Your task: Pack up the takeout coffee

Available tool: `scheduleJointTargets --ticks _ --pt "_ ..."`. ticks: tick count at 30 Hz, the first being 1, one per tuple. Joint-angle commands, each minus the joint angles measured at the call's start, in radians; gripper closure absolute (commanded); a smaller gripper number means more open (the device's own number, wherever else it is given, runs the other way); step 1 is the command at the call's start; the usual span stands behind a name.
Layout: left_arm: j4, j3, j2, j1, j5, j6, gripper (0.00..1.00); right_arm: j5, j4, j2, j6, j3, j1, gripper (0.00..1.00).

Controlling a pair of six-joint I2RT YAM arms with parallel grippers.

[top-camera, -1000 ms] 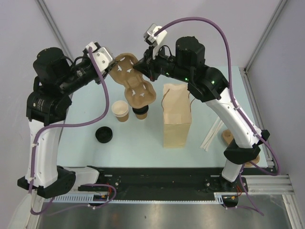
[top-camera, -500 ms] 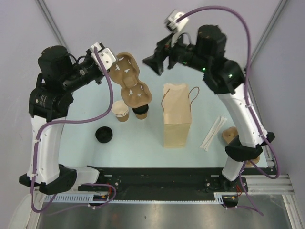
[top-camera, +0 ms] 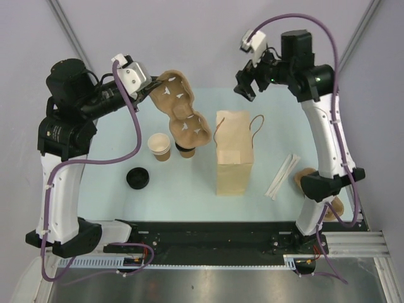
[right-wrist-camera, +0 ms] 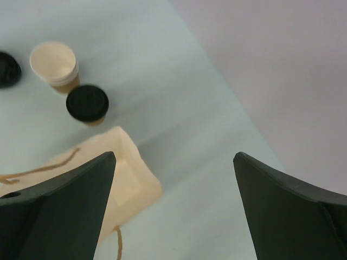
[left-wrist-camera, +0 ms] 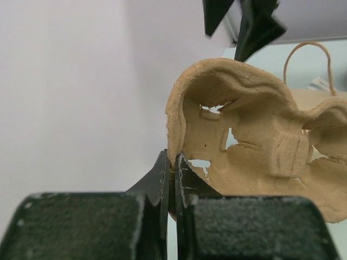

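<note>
Left gripper (left-wrist-camera: 173, 168) pinched shut on the rim of the pulp cup tray (top-camera: 183, 110) — tray held off the table (top-camera: 107, 189), tilted, its lower end over the cups. Right gripper (right-wrist-camera: 173, 157) spread wide, nothing between the fingers, raised high at the back right and well apart from the tray. Takeout coffee sits on the table: lidded cup (top-camera: 186, 152) partly hidden under the tray's low end, open cup (top-camera: 159, 146) just beside it on the left, white inside showing. Loose black lid (top-camera: 137, 178) lies nearer the arm bases, apart from both cups. Paper bag (top-camera: 234, 158) sits right of the cups — string handles visible at its far end.
</note>
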Motion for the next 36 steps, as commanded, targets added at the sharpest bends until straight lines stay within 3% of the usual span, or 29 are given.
scheduleJointTargets --ticks 1,12,16,19,22,23,25,36 --pt "0.060 0.015 -0.012 0.004 0.124 -0.071 1.00 -0.013 -0.194 0.094 -0.209 0.001 -0.006 0.04" --pt "0.051 -0.009 -0.027 -0.140 0.092 -0.047 1.00 -0.034 -0.257 0.212 -0.301 -0.052 0.011 0.09" --pt "0.108 -0.036 -0.030 -0.214 -0.062 -0.038 1.00 -0.037 -0.277 0.226 -0.328 -0.089 0.021 0.16" --pt "0.209 -0.105 -0.044 -0.292 -0.166 -0.028 1.00 -0.031 -0.274 0.231 -0.332 -0.107 0.034 0.35" --pt "0.281 -0.169 -0.059 -0.393 -0.276 0.034 1.00 -0.031 -0.277 0.235 -0.312 -0.094 0.047 0.68" --pt "0.307 -0.206 -0.064 -0.444 -0.344 0.047 1.00 -0.029 -0.278 0.237 -0.303 -0.091 0.048 0.86" --pt "0.368 -0.223 -0.059 -0.475 -0.388 0.062 1.00 -0.028 -0.283 0.231 -0.274 -0.081 0.048 1.00" --pt "0.529 -0.320 -0.009 -0.547 -0.570 0.206 1.00 -0.077 -0.284 0.172 -0.164 -0.083 0.040 1.00"
